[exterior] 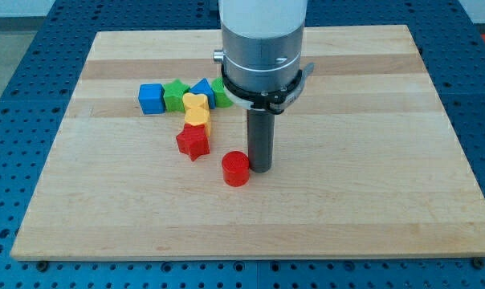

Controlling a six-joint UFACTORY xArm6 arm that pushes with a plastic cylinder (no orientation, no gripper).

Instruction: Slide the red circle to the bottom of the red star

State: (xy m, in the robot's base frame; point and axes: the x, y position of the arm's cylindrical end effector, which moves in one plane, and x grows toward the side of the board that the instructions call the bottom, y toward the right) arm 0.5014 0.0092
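My tip (261, 168), a bare rod holding nothing, touches the red circle (235, 169) at its left; red star (193, 144) farther up-left.

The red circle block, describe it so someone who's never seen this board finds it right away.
On the wooden board, look just below the cluster of coloured blocks toward the view's left. The red circle is a short round cylinder right beside my tip, on its left. Unlike the neighbouring red star, it is smooth-edged and stands apart from the cluster.

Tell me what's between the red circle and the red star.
Nothing: in the camera view, only bare wood separates the red circle from the red star. My tip sits against the circle's right side.
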